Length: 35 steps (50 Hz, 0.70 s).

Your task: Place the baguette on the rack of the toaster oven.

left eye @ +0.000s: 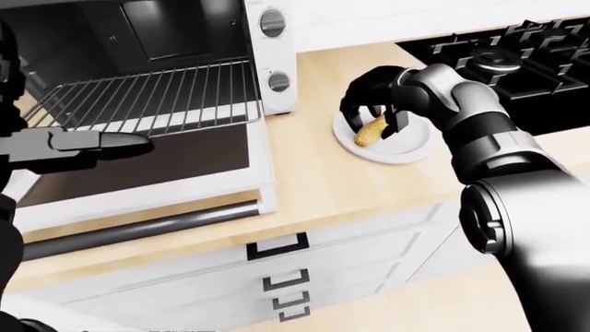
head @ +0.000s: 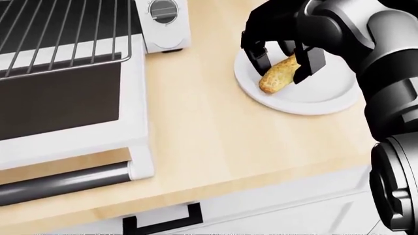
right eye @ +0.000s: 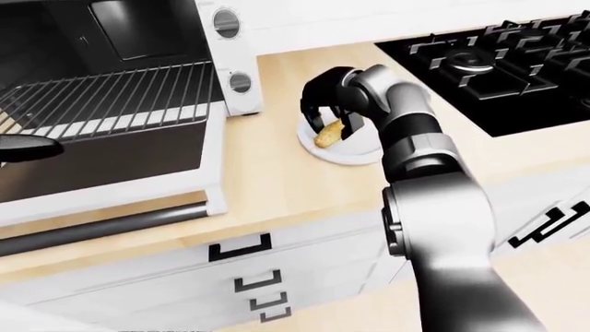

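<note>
The golden baguette (head: pixel 276 78) lies on a white plate (head: pixel 320 100) on the wooden counter. My right hand (head: pixel 282 68) comes down on it from above. One finger presses its left side and the thumb its right, so the hand is shut on it while it rests on the plate. The toaster oven stands at the left with its door (head: pixel 59 107) folded down and its wire rack (left eye: pixel 138 100) bare. In the left-eye view my left hand (left eye: pixel 129 143) hovers flat and open over the door, holding nothing.
The oven's white control panel with knobs (left eye: pixel 273 52) stands between the rack and the plate. A black gas stove (left eye: pixel 503 55) lies at the top right. White drawers with black handles (left eye: pixel 277 245) run under the counter edge.
</note>
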Tool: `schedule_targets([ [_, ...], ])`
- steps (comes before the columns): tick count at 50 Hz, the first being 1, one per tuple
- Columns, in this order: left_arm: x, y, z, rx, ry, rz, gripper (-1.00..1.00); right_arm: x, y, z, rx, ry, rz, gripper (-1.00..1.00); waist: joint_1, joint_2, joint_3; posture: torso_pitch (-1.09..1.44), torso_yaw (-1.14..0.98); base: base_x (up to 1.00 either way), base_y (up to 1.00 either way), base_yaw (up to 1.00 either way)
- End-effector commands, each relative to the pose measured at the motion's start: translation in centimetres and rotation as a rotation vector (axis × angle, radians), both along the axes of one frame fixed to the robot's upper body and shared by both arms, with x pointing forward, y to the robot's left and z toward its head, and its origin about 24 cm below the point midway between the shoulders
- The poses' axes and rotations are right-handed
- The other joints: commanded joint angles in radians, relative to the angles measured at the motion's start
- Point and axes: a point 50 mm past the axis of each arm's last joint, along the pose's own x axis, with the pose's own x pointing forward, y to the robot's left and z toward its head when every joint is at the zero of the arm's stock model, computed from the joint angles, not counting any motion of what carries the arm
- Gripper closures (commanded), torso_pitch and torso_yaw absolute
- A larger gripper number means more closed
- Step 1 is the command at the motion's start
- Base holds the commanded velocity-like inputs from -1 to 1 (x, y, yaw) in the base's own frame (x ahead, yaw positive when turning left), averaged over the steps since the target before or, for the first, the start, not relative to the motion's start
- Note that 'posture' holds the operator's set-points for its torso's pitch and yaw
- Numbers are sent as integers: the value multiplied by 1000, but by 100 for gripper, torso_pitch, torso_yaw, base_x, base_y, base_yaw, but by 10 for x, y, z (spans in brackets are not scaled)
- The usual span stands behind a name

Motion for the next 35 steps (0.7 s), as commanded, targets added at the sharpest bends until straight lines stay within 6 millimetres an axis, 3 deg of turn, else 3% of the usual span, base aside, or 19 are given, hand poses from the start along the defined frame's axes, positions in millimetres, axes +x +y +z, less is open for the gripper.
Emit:
schedule_targets([
  [1, -6, 0, 10, 19, -65, 14, -100, -1, 1, 31, 28, -116, 3, 57, -2, 3, -29, 0, 0, 0, 0, 0],
  [16, -7, -4, 12, 27, -99, -15, -100, -3, 1, 62, 35, -213, -21, 73, -4, 5, -23, 0, 0, 0, 0, 0],
  [24, -4, -4, 11, -12, -97, -25, -100, -7, -2, 99, 110, -305, -104, 76, 0, 6, -21, 0, 2, 0, 0, 0],
  [29, -3, -5, 10, -6, -95, -29, -100, -12, 0, 111, 123, -316, -107, 76, 8, 4, -18, 0, 4, 0, 0, 0],
  [35, -4, -5, 11, -9, -96, -31, -100, -26, 5, 139, 153, -361, -112, 76, 20, 3, -16, 0, 7, 0, 0, 0],
])
